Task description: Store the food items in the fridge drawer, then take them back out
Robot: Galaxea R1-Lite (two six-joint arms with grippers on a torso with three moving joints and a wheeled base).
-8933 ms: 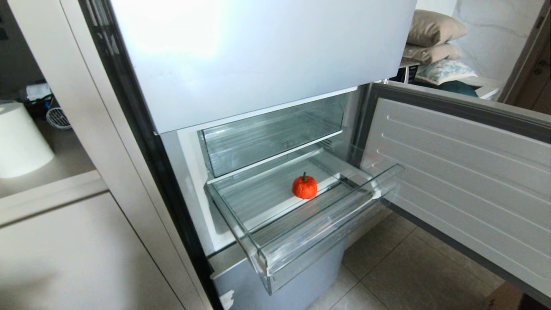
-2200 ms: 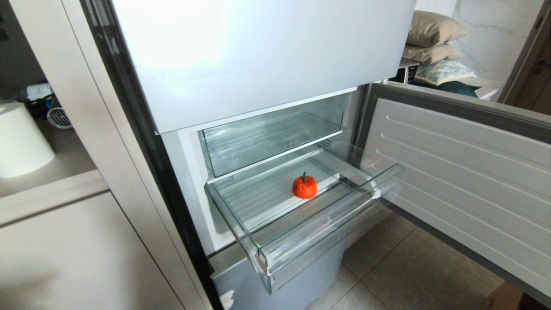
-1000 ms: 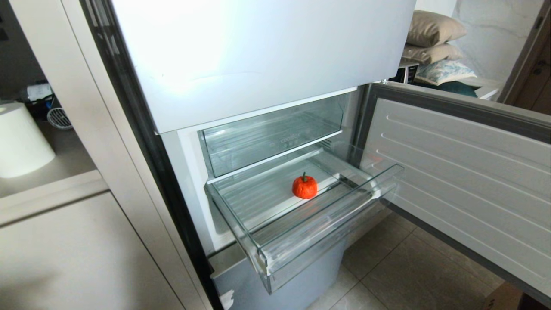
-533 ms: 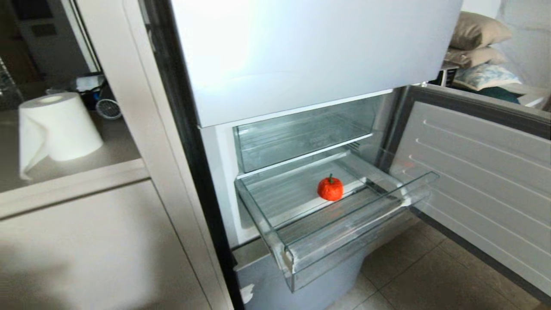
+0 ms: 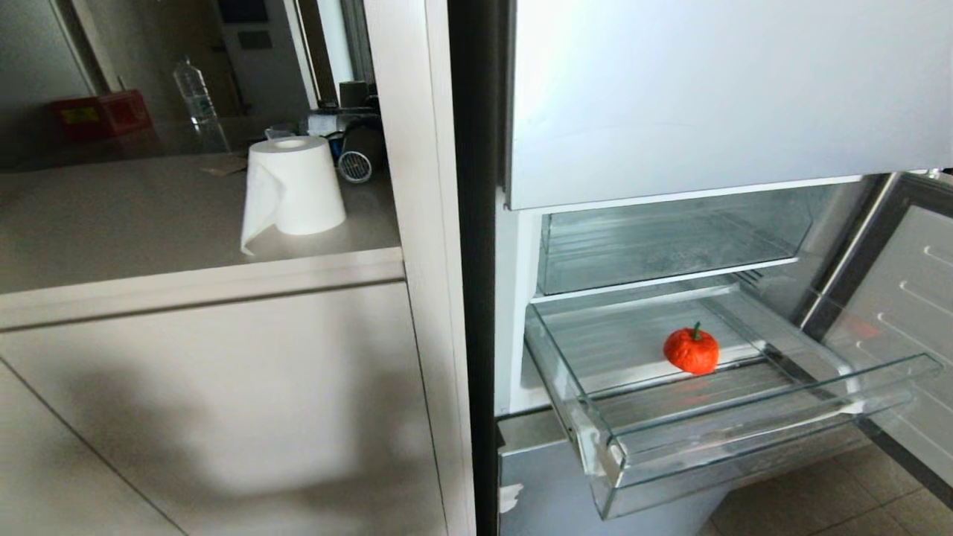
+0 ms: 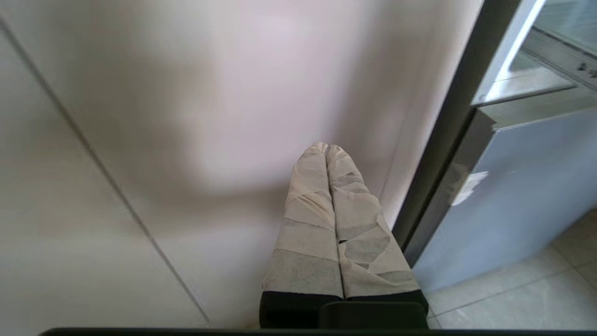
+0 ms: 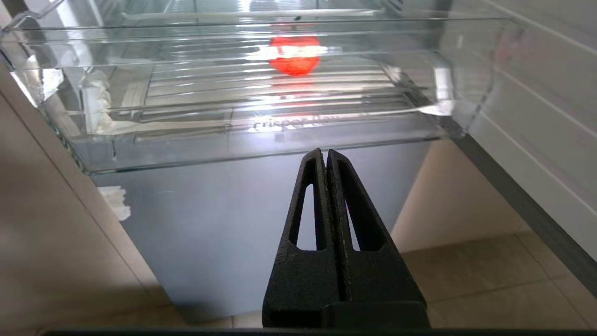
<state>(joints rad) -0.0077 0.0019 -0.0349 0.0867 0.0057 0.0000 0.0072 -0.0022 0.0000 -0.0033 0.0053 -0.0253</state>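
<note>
My right gripper [image 7: 326,154] hung low before the pulled-out fridge drawer [image 5: 752,439], fingers pressed together on nothing. My left gripper [image 6: 326,148], likewise closed and empty, faced the pale cabinet front [image 6: 163,116] left of the fridge. The orange-red fruit [image 5: 692,351] sat on the drawer's ribbed floor, about midway, well apart from both grippers.

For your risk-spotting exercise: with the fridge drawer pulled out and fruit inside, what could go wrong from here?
1. The clear plastic fridge drawer juts into the walkway; the turning robot might clip it.
2. The round orange-red fruit could roll on the ribbed floor if jolted.
3. The open white fridge door narrows access.
</note>
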